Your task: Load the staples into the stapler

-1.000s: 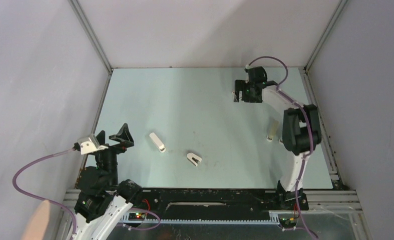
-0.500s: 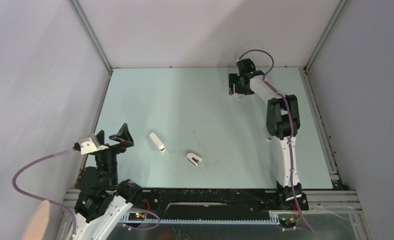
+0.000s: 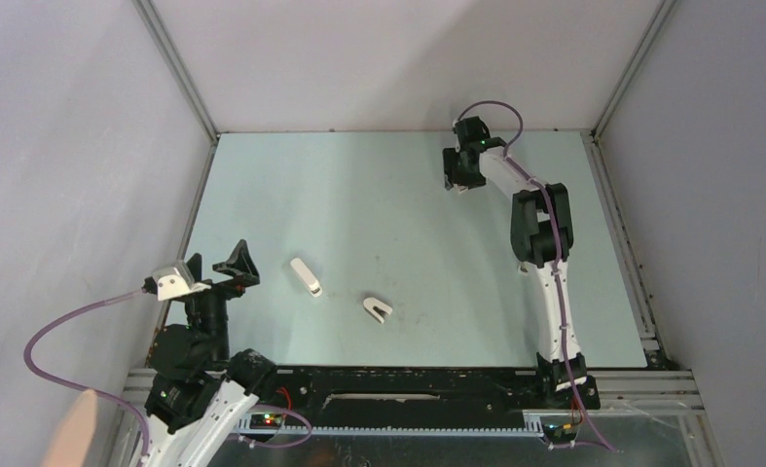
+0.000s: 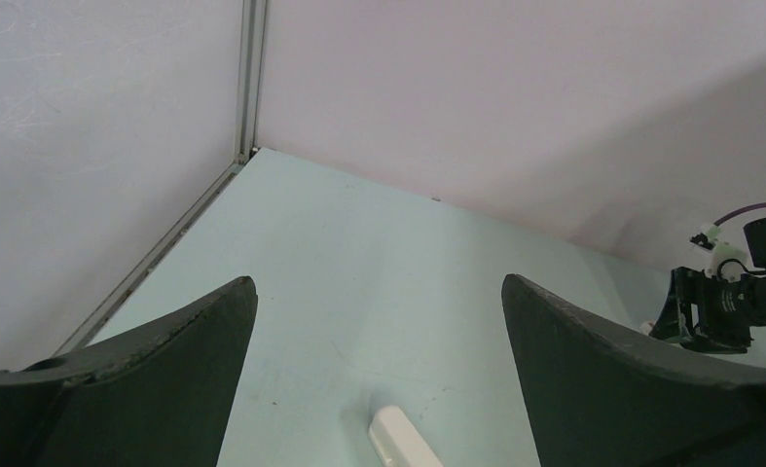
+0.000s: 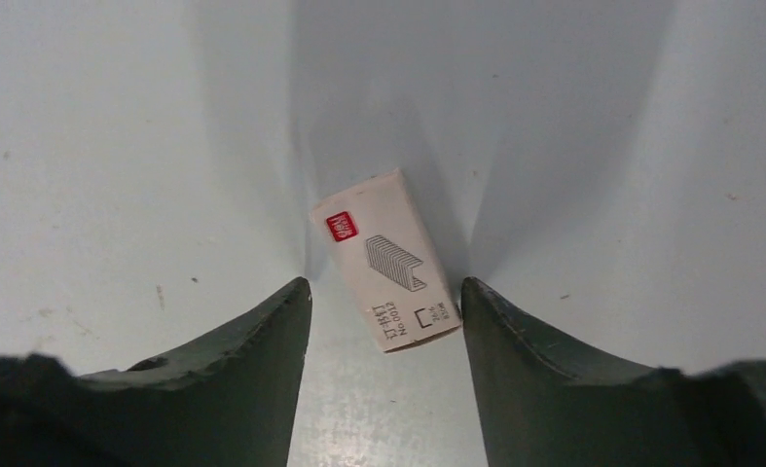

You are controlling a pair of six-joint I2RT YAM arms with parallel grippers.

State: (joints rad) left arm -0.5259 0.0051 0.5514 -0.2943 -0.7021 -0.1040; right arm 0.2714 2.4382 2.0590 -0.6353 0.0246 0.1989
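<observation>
task barely begun: staples box (image 5: 386, 255) lies flat on the far worktop (image 5: 116, 146), ungripped, inside my right hand (image 5: 383, 292), jaws half-wide. left hand (image 4: 379, 302) wide, empty. white piece (image 3: 306, 276) mid-worktop, possibly the stapler, untouched.

A pale blue-green surface (image 3: 379, 214) lay inside a three-sided enclosure of plain, matte, greyish-lilac walls: a back wall (image 3: 398, 58), a left wall (image 3: 67, 146) and a right wall (image 3: 719, 195), joined at the corners by slim metal frame posts (image 3: 179, 73). The surface bore small dark specks and faint scuffs, had metal edging (image 3: 634, 282) along its sides, and under soft, even light showed only blurred shadows. A black rail (image 3: 408, 384) and a toothed metal strip (image 3: 408, 429) ran across the near edge.
</observation>
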